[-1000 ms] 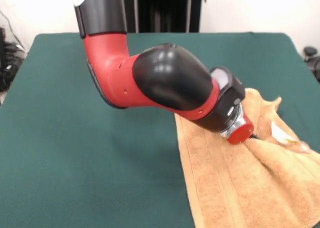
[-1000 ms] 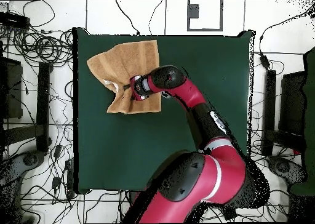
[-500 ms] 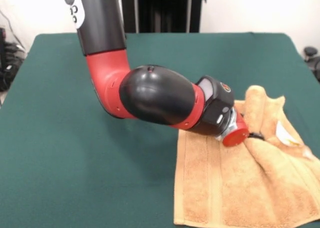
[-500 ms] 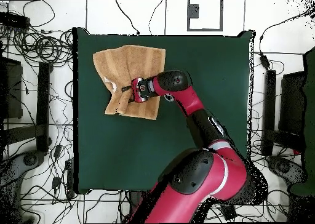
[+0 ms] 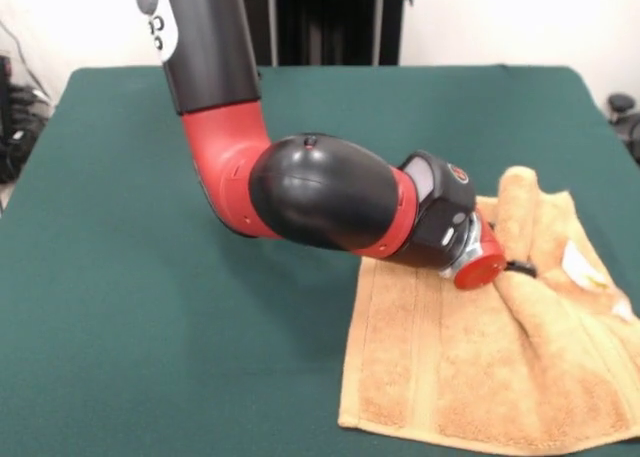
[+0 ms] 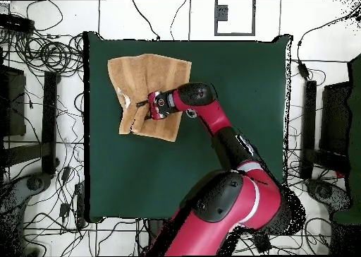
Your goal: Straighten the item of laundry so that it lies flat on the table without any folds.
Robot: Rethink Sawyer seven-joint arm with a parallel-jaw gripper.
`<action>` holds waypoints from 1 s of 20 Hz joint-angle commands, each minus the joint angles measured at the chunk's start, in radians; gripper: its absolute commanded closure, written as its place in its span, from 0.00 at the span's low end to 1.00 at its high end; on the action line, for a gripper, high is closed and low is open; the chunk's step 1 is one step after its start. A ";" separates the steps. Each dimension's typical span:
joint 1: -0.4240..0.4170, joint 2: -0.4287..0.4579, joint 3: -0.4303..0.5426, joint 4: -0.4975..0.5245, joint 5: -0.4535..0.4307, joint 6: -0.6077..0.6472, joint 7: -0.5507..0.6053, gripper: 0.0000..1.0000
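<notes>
most of the towel (image 5: 470, 377) lies flat on the table (image 5: 150, 307); one ridge remains by my gripper (image 5: 520, 269), whose jaws are open.

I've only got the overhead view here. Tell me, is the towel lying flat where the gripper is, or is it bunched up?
Observer: Bunched. The front view shows the towel rising in a thick fold that runs away from the gripper.
Operator: Anything else sticking up?
Observer: Yes, a rolled hump at the towel's edge stands up off the table.
Operator: Is any part flat?
Observer: The corner on the side away from the folds lies flat, and the bands running up from it look straight.
</notes>
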 commanded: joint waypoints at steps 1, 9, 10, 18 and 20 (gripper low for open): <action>0.143 0.241 -0.037 0.286 -0.123 -0.096 -0.061 0.00; 0.404 0.067 -0.241 0.269 -0.316 -0.470 0.154 0.00; 0.436 0.058 -0.267 0.255 -0.331 -0.481 0.162 0.00; 0.683 0.026 -0.482 0.113 -0.473 -0.510 0.160 0.00; 0.718 0.033 -0.518 0.092 -0.502 -0.538 0.157 0.00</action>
